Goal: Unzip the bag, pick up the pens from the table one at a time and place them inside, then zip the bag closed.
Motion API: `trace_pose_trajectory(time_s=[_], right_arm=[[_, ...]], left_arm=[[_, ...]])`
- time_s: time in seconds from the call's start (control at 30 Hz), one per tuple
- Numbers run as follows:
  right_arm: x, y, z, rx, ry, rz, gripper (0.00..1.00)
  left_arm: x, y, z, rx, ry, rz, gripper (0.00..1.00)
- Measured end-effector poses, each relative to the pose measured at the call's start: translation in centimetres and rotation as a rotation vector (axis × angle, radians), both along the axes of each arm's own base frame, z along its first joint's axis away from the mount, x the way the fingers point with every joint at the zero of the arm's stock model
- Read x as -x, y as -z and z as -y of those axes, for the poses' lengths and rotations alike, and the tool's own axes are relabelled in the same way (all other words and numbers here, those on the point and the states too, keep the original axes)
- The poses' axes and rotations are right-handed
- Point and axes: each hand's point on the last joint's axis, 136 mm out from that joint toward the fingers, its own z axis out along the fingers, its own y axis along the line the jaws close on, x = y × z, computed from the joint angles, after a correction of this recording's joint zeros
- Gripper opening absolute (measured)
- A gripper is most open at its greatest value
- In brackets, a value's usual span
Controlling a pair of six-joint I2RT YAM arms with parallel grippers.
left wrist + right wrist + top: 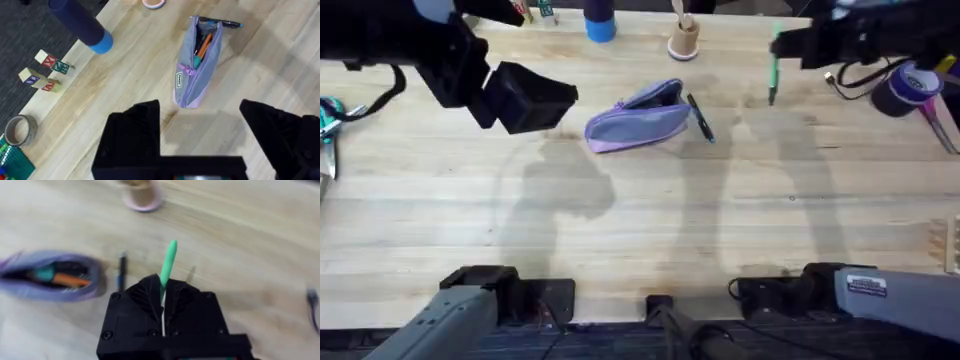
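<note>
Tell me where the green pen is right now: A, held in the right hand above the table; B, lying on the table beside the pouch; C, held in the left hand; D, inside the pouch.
A: the right hand is closed on the green pen, and the overhead view shows it hanging from that hand above the table, apart from the pouch.

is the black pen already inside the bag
No, the black pen lies on the table beside the open bag, while the right gripper holds the green pen.
</note>
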Motion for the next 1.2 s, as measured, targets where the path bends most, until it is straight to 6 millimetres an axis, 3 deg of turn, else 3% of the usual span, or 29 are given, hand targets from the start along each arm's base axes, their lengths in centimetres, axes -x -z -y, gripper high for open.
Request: trace_pose_trajectory(time_s=[0.3, 0.63, 0.8, 0.93, 1.0, 1.2], right_arm=[[1.6, -0.1, -8.7, 0.218, -0.561, 0.163, 0.031], [4.2, 0.5, -15.8, 0.467, -1.040, 0.376, 0.031], [5.2, 2.0, -18.6, 0.555, -1.235, 0.446, 0.031], [5.0, 3.1, -20.2, 0.618, -1.307, 0.487, 0.031], [5.2, 4.7, -21.1, 0.664, -1.375, 0.484, 0.032], [5.8, 5.9, -22.3, 0.711, -1.465, 0.506, 0.031]], left_arm=[[0.0, 0.0, 0.0, 0.000, 0.000, 0.000, 0.994], [0.0, 0.0, 0.0, 0.000, 0.000, 0.000, 0.993], [0.0, 0.0, 0.0, 0.000, 0.000, 0.000, 0.993], [0.0, 0.0, 0.0, 0.000, 0.000, 0.000, 0.993], [0.0, 0.0, 0.0, 0.000, 0.000, 0.000, 0.994], [0.0, 0.0, 0.0, 0.000, 0.000, 0.000, 0.994]])
